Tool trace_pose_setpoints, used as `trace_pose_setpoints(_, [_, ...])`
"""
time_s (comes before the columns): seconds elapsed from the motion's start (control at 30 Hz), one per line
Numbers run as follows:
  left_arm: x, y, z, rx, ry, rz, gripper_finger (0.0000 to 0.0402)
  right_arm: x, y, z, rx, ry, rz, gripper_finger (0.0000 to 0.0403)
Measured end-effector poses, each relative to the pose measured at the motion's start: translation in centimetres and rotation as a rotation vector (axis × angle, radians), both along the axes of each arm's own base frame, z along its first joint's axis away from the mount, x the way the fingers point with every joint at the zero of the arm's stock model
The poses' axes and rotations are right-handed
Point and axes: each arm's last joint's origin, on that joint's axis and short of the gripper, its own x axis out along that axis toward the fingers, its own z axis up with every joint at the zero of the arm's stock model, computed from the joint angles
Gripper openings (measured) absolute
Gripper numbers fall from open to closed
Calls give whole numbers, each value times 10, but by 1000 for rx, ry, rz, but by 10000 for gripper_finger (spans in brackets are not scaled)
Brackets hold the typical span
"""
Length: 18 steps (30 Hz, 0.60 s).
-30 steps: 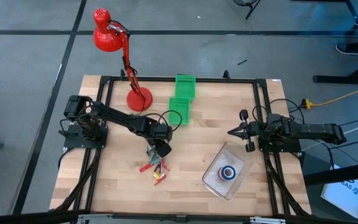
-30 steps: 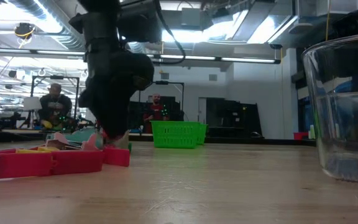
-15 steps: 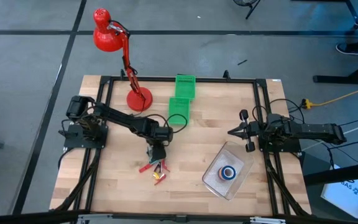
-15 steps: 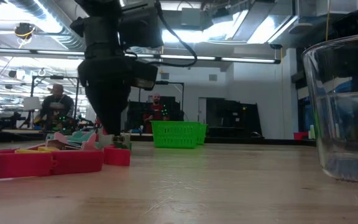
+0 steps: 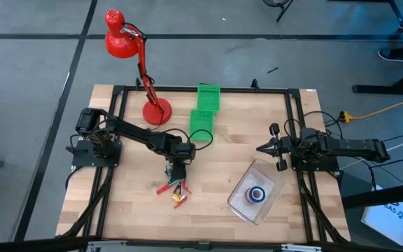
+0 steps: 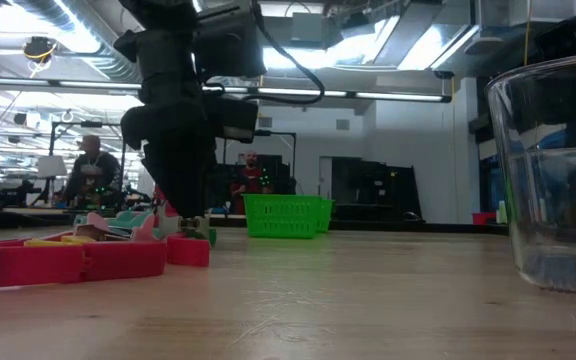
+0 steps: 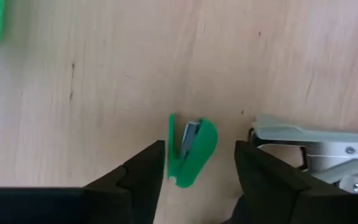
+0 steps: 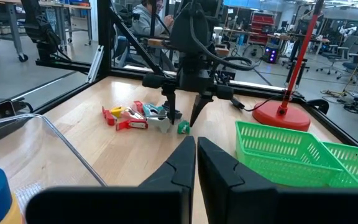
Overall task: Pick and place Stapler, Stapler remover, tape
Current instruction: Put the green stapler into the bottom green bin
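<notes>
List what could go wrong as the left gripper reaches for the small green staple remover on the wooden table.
The open left gripper straddles the small green staple remover, which lies tilted, so it may twist when pinched. The silver metal stapler sits right beside one finger and could be nudged or caught.

Left gripper (image 8: 183, 118) hangs open above a green stapler remover (image 8: 183, 128).

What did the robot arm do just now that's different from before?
The left gripper swung upright above the pile of small things and spread its fingers around the green staple remover, which lies on the table, not gripped. The right gripper, shut, the clear container and the green baskets stayed put.
</notes>
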Motion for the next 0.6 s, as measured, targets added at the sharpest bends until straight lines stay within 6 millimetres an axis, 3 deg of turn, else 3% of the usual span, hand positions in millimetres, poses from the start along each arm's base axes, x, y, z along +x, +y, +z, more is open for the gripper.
trace_pose_setpoints(0.17, [0, 1, 0, 10, -1, 5, 226, 0, 0, 0, 0, 0, 0, 21])
trace_pose_setpoints(0.33, [0, 1, 0, 5, -1, 12, 233, 0, 0, 0, 0, 0, 0, 21])
trace_pose_setpoints(0.47, [0, 1, 0, -3, -1, 30, 207, 0, 0, 0, 0, 0, 0, 21])
trace_pose_setpoints(0.6, [0, 0, 0, -8, -1, 51, 157, 0, 0, 0, 0, 0, -1, 21])
